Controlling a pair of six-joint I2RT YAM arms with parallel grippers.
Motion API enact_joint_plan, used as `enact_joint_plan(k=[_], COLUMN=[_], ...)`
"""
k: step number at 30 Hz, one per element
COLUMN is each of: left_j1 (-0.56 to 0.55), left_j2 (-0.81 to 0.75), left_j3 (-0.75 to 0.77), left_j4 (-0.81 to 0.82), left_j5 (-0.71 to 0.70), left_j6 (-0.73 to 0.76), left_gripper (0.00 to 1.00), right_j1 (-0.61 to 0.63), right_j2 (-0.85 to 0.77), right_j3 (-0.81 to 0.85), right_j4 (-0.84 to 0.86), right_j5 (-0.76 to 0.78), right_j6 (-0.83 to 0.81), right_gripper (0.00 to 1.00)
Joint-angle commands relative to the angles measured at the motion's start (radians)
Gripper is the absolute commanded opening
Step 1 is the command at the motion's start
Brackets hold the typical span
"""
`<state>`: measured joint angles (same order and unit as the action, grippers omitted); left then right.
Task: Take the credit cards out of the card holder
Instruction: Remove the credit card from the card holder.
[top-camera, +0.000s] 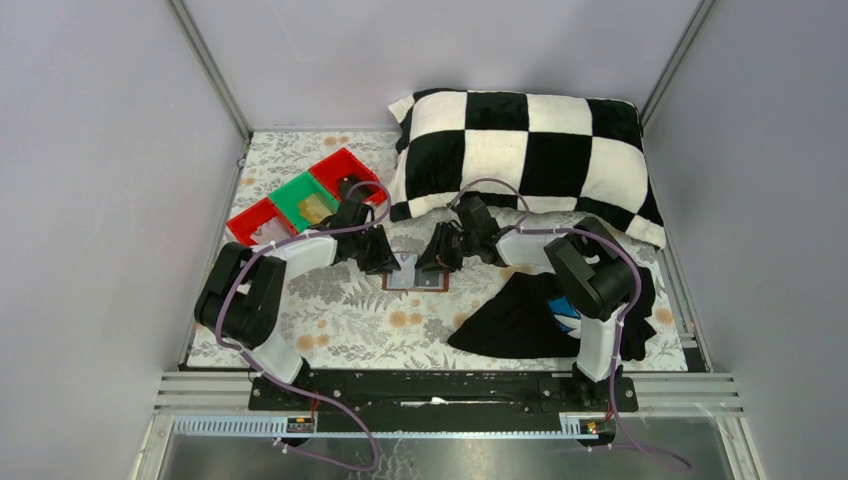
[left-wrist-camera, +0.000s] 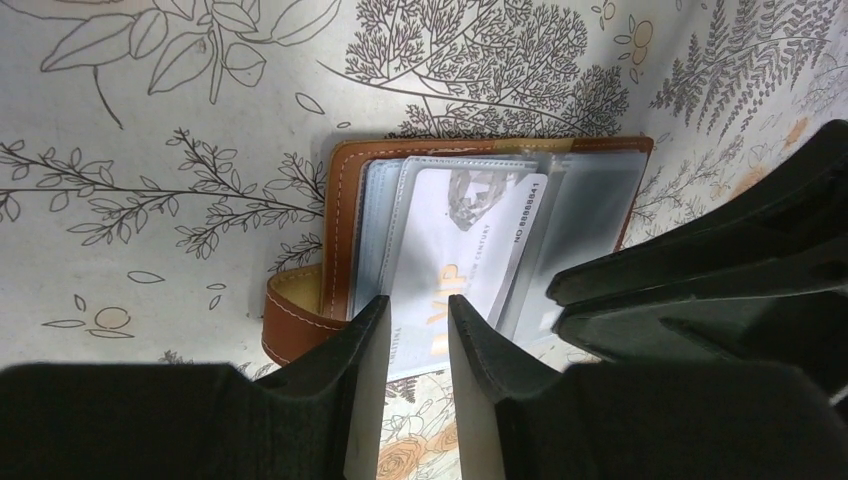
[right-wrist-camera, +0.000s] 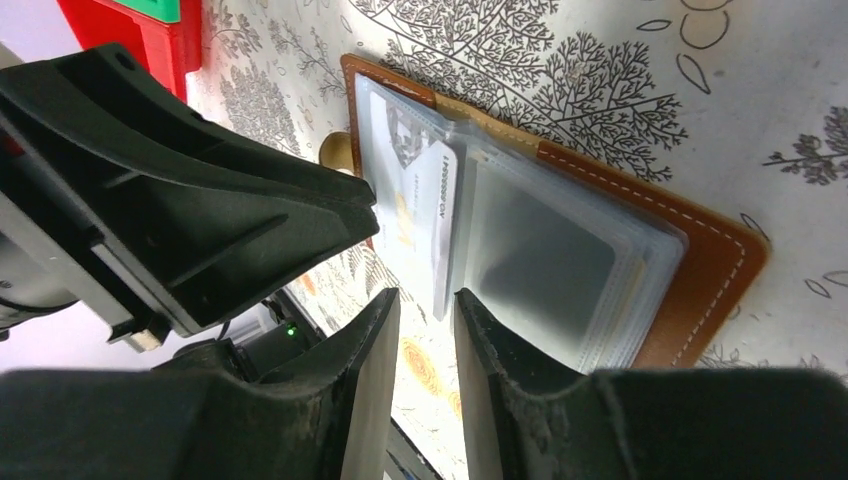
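Left jaws a bit spread over the white credit card (left-wrist-camera: 470, 230) poking out of the card holder (left-wrist-camera: 345, 200). Right jaws slightly spread too, clear sleeve (right-wrist-camera: 540, 250) at their tips.

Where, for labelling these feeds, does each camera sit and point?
Top: above, behind the bases, looking down at the table; left arm and right arm show.
Left wrist: on the left arm, aimed down at the wallet; left gripper in front.
Right wrist: on the right arm, likewise; right gripper in front.
Shared: the wallet; each wrist view catches the other gripper.
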<state>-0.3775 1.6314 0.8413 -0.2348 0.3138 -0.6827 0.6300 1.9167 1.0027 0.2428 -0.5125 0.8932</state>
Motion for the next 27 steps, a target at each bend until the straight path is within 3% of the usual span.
enact_joint_plan(k=[1, 10, 17, 20, 27], left_j1=[0.005, 0.005, 0.005, 0.005, 0.012], left_j2=[0.041, 0.103, 0.126, 0.125, 0.124], left_j3=[-0.034, -0.056, -0.062, -0.069, -0.07], left_j4=[0.041, 0.063, 0.065, 0.064, 0.041], left_j5=[-0.039, -0.003, 0.022, 0.021, -0.012], left_j6=[0.007, 0.011, 0.015, 0.017, 0.02], left_gripper=[0.32, 0.31, 0.3, 0.3, 0.29], right_j1=[0.022, 0.039, 0.04, 0.039, 0.037], right_j2=[0.042, 0.054, 0.056, 0.051, -0.002], right_j3=[0.037, 0.046, -0.027, -0.059, -0.128], right_j4=[0.037, -0.129, -0.006, 0.07, 0.154], right_j5=[0.031, 0.216, 0.186, 0.174, 0.197], right_j6=[0.034, 0.046, 0.12, 0.156, 0.188], right_gripper=[0.34, 0.3, 0.33, 0.27, 0.0])
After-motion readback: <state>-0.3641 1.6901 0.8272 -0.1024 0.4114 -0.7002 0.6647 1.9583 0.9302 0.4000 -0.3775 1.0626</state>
